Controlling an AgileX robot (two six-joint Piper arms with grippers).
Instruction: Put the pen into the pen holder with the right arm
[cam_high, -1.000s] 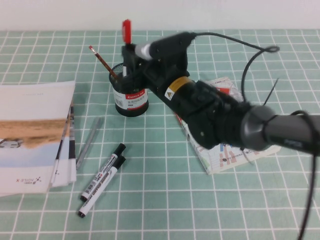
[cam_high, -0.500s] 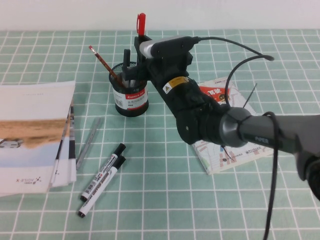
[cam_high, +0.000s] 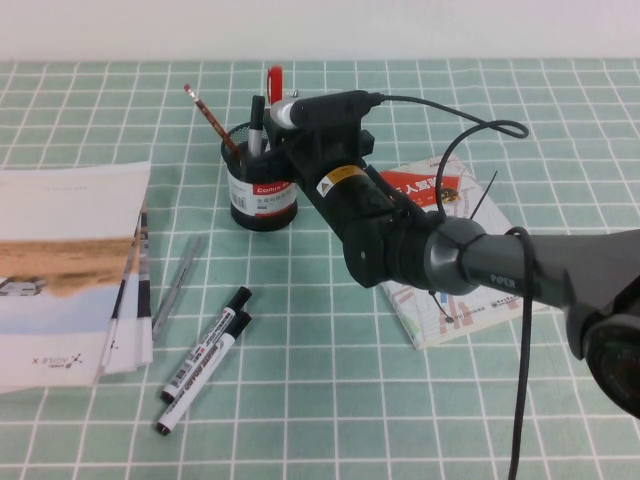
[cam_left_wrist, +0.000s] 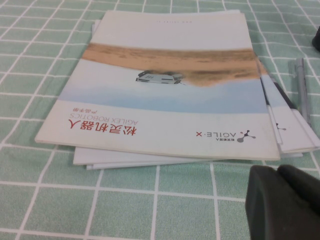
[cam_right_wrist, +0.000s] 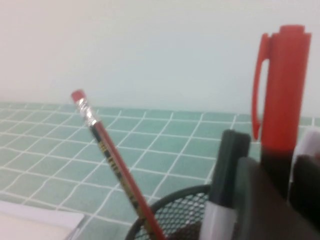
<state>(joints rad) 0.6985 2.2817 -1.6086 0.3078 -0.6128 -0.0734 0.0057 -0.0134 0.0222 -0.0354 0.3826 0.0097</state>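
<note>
A green grid-patterned tablecloth (cam_high: 330, 400) is seen across the whole table. The right arm (cam_high: 480, 265) is stretched from the near right edge diagonally twd the far-left centre, over a map booklet (cam_high: 470, 300) lying on the cloth. A stack of brochures (cam_high: 65, 270) is laid at the left edge; in the left wrist view the same brochures (cam_left_wrist: 170, 85) are seen w/ the left gripper (cam_left_wrist: 282, 202) low just beside their near corner, its dark fingers pressed together on nothing. The pen holder (cam_high: 262, 185) is stood upright far-centre, just left of the right gripper (cam_high: 272, 125). Two white markers (cam_high: 205, 360) are laid side by side, touching, near-left of centre; a translucent grey pen (cam_high: 178, 285) is laid betw. them and the brochures. The pen (cam_high: 274, 88) is pinched upright by the right gripper, red cap up, its lower end at the holder's far-right rim; whether it is inside the rim can't be told. In the right wrist view the pen (cam_right_wrist: 280, 95) is seen clamped betw. dark fingers (cam_right_wrist: 260, 200), above the mesh rim (cam_right_wrist: 180, 212). A red pencil (cam_high: 208, 122), eraser up, is leant out of the holder to the left, and a black-capped marker (cam_high: 256, 122) is stood in it.
</note>
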